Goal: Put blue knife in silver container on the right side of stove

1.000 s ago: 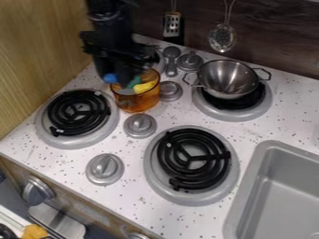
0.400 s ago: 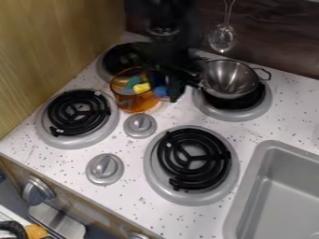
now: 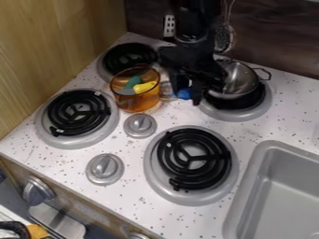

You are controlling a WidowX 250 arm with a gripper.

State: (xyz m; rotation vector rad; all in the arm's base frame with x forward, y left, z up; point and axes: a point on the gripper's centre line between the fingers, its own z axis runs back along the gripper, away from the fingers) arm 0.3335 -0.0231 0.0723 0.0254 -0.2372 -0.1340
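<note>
Speckled white counter [image 3: 149, 205] meets a vertical light wood-grain panel [image 3: 56, 51] at the left of the view and a dark wood-grain backsplash [image 3: 274, 39] at the rear. Two metal utensils hang against the backsplash: a slotted turner [image 3: 169, 25] and a perforated, rounded skimmer [image 3: 224, 39], partly behind the arm.

The black end effector [image 3: 186, 97] points downward, its fingers closed on the blue knife [image 3: 183, 94]. The smooth blue part shows between the fingers, above the counter. This position is between the orange pot and the silver container [image 3: 243, 77], outside both. The silver container is a round, polished metal bowl with an angular wire handle at its right. It sits on the rear-right burner [image 3: 240, 114]; the arm covers part of its left side.

The orange pot [image 3: 142, 101] is transparent and cylindrical. It contains a green item [image 3: 133, 82] and a smooth yellow item [image 3: 144, 87].

Three further burners carry black spiral coils in round grey surrounds: rear left [image 3: 128, 57], front left [image 3: 78, 112] and front right [image 3: 193, 158]. Two round grey knobs, upper [image 3: 140, 125] and lower [image 3: 105, 169], have raised grip bars. A grey, rounded-corner sink [image 3: 269, 151] is recessed at the lower right.
</note>
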